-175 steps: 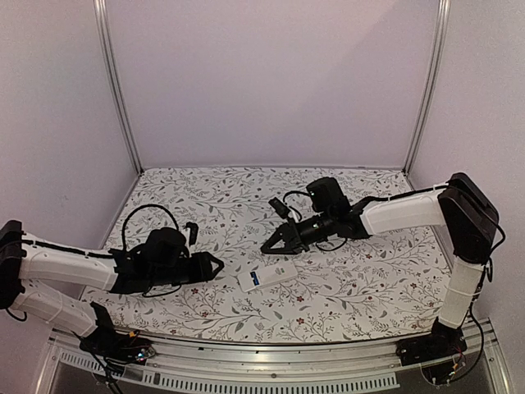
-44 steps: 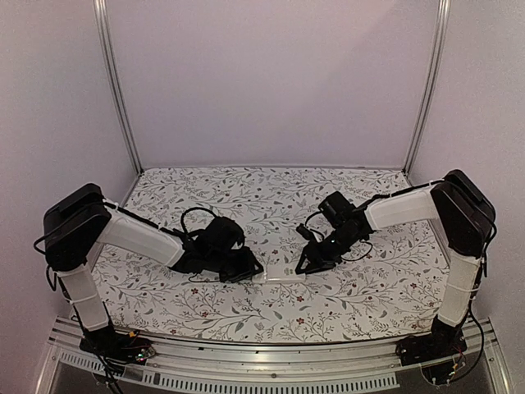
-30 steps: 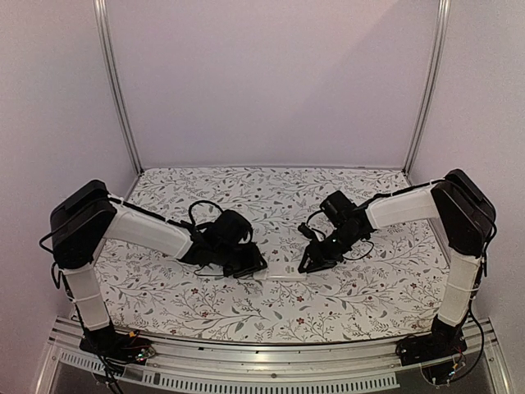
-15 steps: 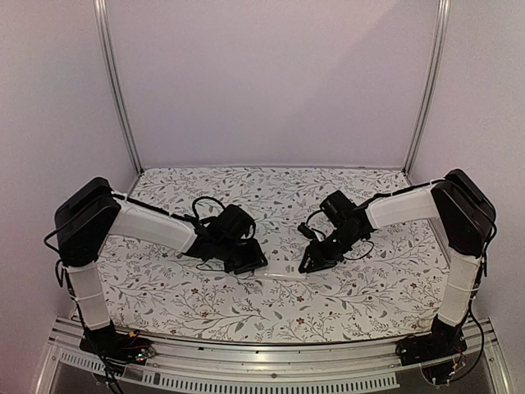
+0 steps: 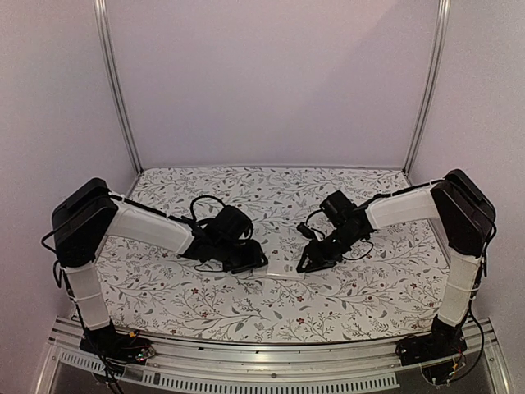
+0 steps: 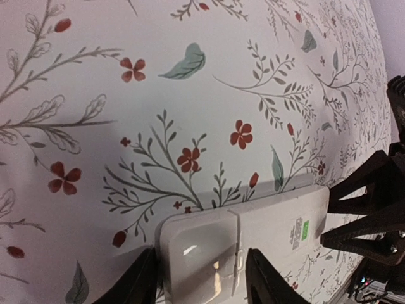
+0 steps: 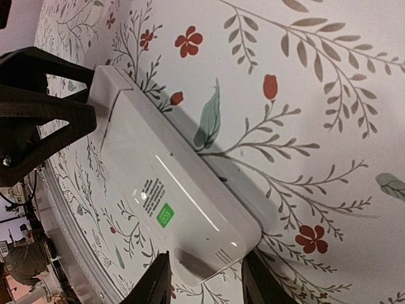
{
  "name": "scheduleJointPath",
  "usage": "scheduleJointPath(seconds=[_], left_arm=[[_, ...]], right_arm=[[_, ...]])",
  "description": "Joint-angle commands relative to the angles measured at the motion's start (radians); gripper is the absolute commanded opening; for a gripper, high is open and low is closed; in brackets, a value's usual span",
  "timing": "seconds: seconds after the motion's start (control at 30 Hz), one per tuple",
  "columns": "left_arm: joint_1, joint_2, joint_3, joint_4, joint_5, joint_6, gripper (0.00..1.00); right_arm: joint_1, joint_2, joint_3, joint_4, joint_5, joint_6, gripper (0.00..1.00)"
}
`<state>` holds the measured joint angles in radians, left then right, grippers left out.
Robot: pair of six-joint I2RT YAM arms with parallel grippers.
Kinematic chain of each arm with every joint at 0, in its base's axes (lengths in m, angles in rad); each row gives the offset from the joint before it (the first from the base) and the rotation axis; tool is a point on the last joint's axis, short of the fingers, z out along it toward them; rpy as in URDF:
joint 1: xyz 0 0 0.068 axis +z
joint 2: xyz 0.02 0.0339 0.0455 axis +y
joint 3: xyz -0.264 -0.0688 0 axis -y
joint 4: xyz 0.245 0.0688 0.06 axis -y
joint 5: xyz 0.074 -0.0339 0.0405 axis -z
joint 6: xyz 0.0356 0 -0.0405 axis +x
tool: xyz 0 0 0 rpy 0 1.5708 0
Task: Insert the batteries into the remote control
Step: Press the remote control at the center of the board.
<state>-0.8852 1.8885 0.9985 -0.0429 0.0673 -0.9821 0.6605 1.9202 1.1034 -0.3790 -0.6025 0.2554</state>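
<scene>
**A:** ok, walk me through it, starting on the left?

**B:** Far left there's a metal frame post (image 5: 115, 90) going up the wall. Below it the left arm stretches out across the floral cloth (image 5: 377, 287). The left gripper (image 5: 256, 264) is near the middle of the table, jaws narrowed onto the left end of the remote control (image 5: 283, 268), one on either side of it.

**A:** and the remote itself?

**B:** Pretty much dead centre, in the front half of the cloth, strung between the two grippers. It's back side up, so the wrist cams get the printed label and a little green sticker (image 7: 165, 215), plus a seam across the back near the left gripper's end. Going by the shadow underneath, I think it's lifted a bit off the cloth, but that's hard to call.

**A:** right side?

**B:** Same deal. The right gripper (image 5: 305, 264) is pinched onto the other end. From above, the two black grippers cover both ends, so only a short strip of white shows between them. A metal rail (image 5: 271, 361) runs along the near edge.
</scene>
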Motion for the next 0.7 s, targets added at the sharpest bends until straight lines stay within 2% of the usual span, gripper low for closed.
scheduleJointPath(seconds=[0.0, 0.13, 0.23, 0.37, 0.5, 0.67], left_arm=[[0.012, 0.048, -0.086, -0.252, -0.064, 0.048, 0.51], [0.015, 0.04, -0.081, -0.291, -0.116, 0.068, 0.56], [0.017, 0.028, -0.086, -0.299, -0.132, 0.085, 0.55], [0.013, 0.011, -0.095, -0.271, -0.124, 0.109, 0.47], [0.002, 0.016, -0.08, -0.254, -0.112, 0.142, 0.37], [-0.016, 0.034, -0.057, -0.239, -0.085, 0.156, 0.3]], right_arm=[[-0.022, 0.01, -0.038, 0.015, 0.001, 0.025, 0.4], [-0.028, 0.009, -0.046, 0.017, 0.0, 0.037, 0.45], [-0.028, 0.011, -0.056, 0.014, 0.01, 0.043, 0.46], [-0.033, -0.013, -0.08, 0.013, 0.019, 0.051, 0.46], [-0.032, -0.021, -0.083, 0.002, 0.01, 0.05, 0.42], [-0.032, -0.021, -0.082, 0.011, -0.018, 0.055, 0.36]])
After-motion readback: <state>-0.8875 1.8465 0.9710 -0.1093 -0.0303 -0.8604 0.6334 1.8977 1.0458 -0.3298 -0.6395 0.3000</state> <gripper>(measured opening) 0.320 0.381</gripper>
